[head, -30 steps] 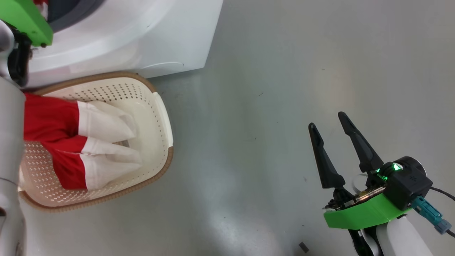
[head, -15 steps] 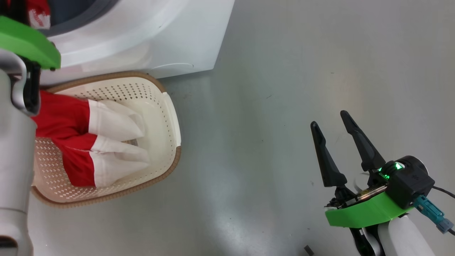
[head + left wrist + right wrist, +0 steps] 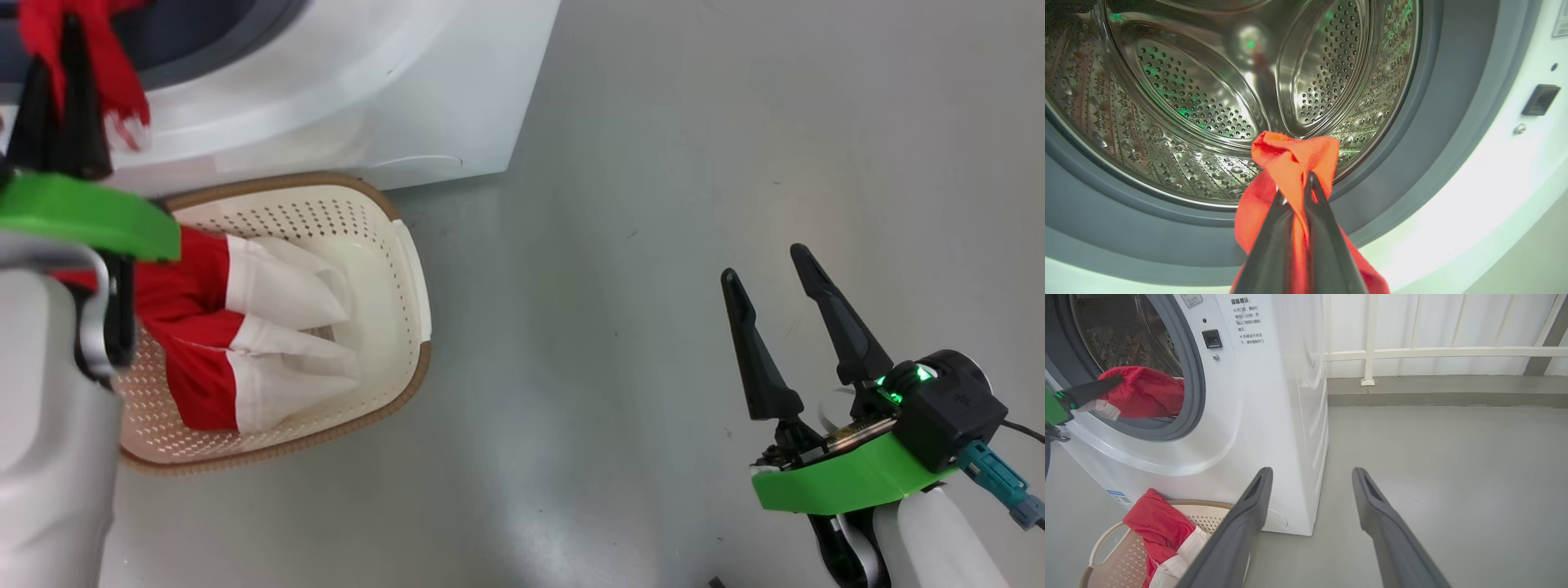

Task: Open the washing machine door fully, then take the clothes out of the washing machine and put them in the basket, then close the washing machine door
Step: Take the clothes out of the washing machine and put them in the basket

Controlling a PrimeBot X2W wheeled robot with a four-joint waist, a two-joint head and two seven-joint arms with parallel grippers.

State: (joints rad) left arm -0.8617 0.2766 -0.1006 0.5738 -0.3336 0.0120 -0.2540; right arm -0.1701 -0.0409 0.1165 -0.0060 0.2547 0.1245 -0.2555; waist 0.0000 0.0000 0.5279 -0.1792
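1. Left wrist view: the left claw (image 3: 1295, 185) is pressed together on a fold of the red garment (image 3: 1290, 151). It pinches the cloth at the mouth of the washing machine (image 3: 1474, 163), in front of the grey rubber ring (image 3: 1404, 134) and the steel drum (image 3: 1208, 102).
2. The step in hand looks like carrying this piece out and down to the basket. The rest of the cloth hangs below the fingers, so the pull should be straight back and slightly up. That way the trailing end clears the ring's lower lip and does not drag or catch on it.
3. In the head view the basket (image 3: 412, 367) stands on the floor (image 3: 653, 204), close against the foot of the machine and beneath the opening. One red-and-white garment (image 3: 237, 343) already lies in it, heaped toward its left half.
4. The right half of the basket is the better target. The claw should come down low inside the rim until the cloth rests on the bottom, and only then part its fingers. A release from high up could leave a sleeve draped over the brown rim.
5. The right claw (image 3: 762, 263) is spread and holds nothing. It hangs over the floor, well apart from the basket, and is best left parked there, out of the left arm's path.
6. A look into the drum for leftovers comes before the door is swung shut.
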